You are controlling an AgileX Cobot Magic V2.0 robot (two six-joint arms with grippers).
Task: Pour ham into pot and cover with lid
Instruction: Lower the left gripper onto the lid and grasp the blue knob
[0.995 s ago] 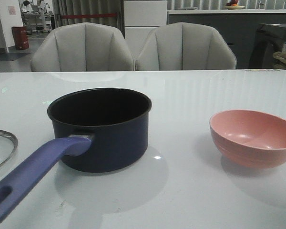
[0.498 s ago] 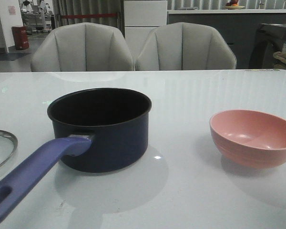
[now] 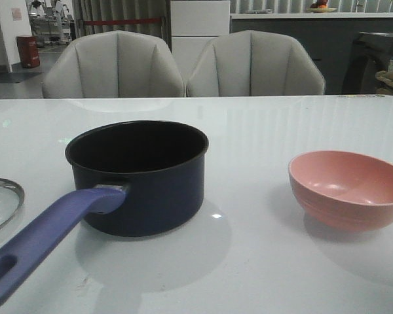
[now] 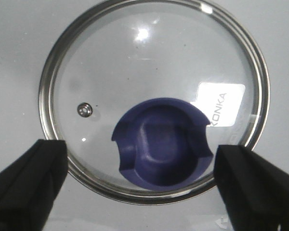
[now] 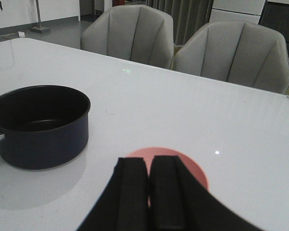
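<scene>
White tabletop (image 3: 262, 261) fills the foreground, with two pale upholstered chairs (image 3: 183, 65) drawn up at its far edge. The pot (image 3: 137, 176) stands upright and uncovered on the table, its dark interior showing no contents from the front view; its long purple-blue handle (image 3: 46, 239) runs toward the camera. The pink bowl (image 3: 348, 188) sits upright, well apart from the pot, and what shows of its interior in the front view looks bare. No ham can be made out in any view.

Left gripper (image 4: 139, 180), seen from the left wrist: its two black fingers (image 4: 26, 180) stand wide apart, one on either side of the lid (image 4: 111, 72). The lid lies flat on the table directly below the gripper, with the purple-blue knob (image 4: 164, 142) between the fingers; contact with the knob or rim cannot be confirmed. A white "KONKA" label lies just beside the knob.

Right gripper (image 5: 150, 192), seen from the right wrist: the fingers are pressed together with nothing between them. The pink bowl lies just beyond the fingertips and is partly hidden by them; the pot stands farther off to one side.
</scene>
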